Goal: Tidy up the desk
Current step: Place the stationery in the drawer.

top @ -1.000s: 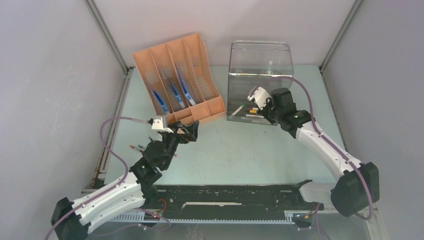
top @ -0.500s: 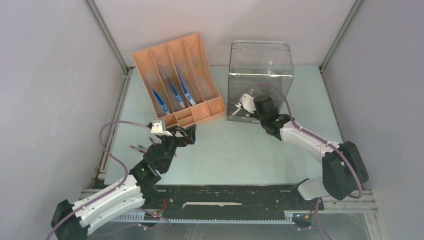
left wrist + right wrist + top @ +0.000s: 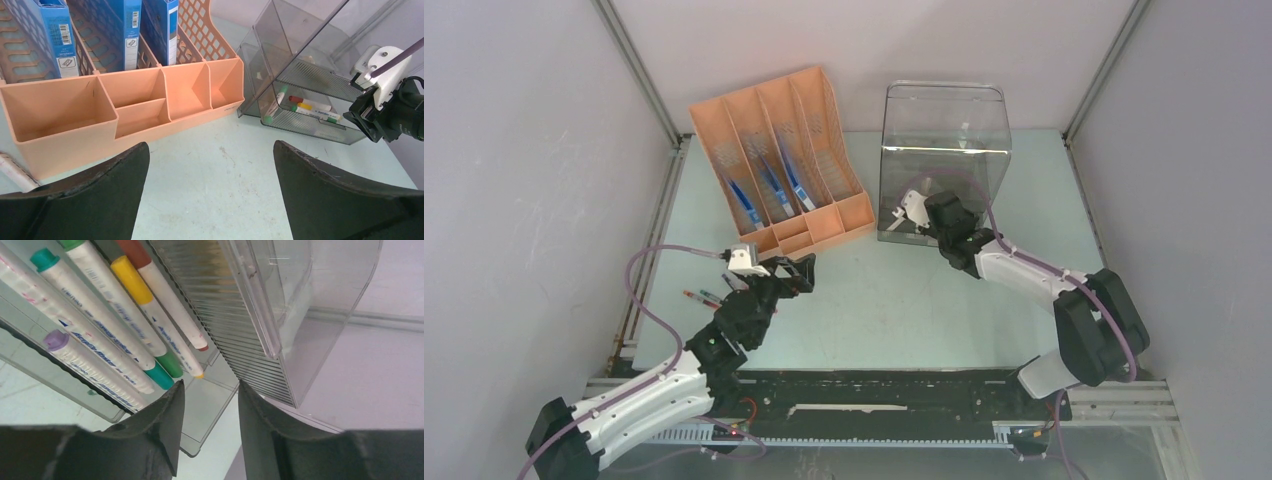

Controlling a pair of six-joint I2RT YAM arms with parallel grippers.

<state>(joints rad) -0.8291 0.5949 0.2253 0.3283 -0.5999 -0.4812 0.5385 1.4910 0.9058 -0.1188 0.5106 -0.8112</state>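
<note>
Right arm dropped lower, leaning into clear organizer [image 3: 944, 130]; right claw [image 3: 210, 390] parted, empty, just beside markers [image 3: 100, 320]. Left claw [image 3: 210, 146] wide open, empty. Desk [image 3: 904, 300] underlies everything: rigid, fixed, nothing to grasp. Loose pens [image 3: 702, 296] left: light, slick; pinch mid-barrel.

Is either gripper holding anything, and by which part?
Nothing is held: the left gripper is wide open and empty; the right gripper is open, empty, by the markers.

Mint-green desk [image 3: 904, 300], orange lattice rack [image 3: 60, 110], blue boxes [image 3: 125, 30]
</note>
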